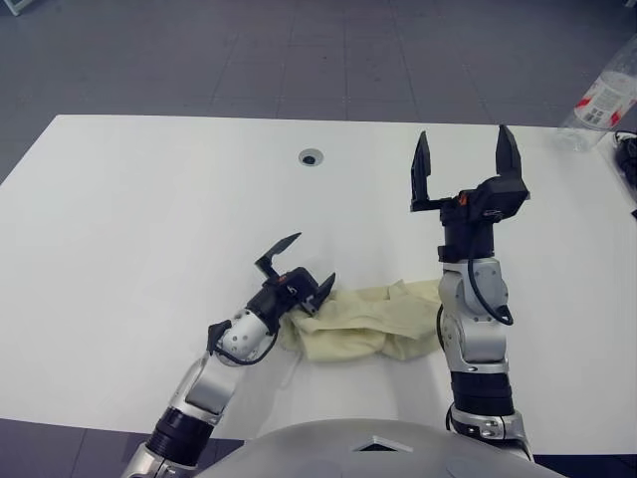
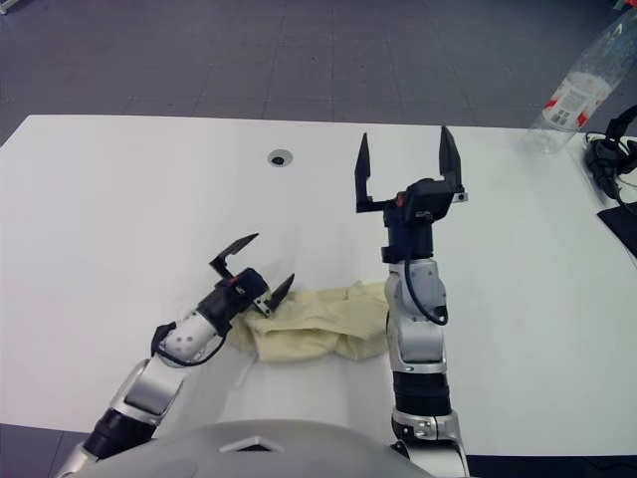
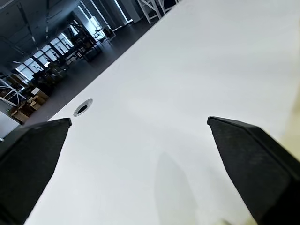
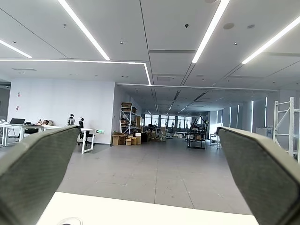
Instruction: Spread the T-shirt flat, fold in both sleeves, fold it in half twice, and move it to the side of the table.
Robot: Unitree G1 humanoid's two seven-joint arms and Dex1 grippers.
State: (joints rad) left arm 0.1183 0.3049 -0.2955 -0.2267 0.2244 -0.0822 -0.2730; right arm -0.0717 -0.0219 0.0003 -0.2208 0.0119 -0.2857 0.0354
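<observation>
Now, the crumpled T-shirt (image 1: 363, 319) lies bunched on the bench (image 1: 149, 199), its long axis running sideways between the two arms. The left gripper (image 1: 314, 259) sits low, jaws parted wide and empty, with its lower fingertip at the shirt's end; the cloth stretches away to its right. The right gripper (image 1: 465, 134) stands upright well above the cloth, spread wide and empty. The left arm looks nearer for the first pinch.

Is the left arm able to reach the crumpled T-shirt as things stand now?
Probably yes. The left tool, open, is low by the T-shirt at its left end, with nothing between them. The right tool is raised on the other side, out of the way.
</observation>
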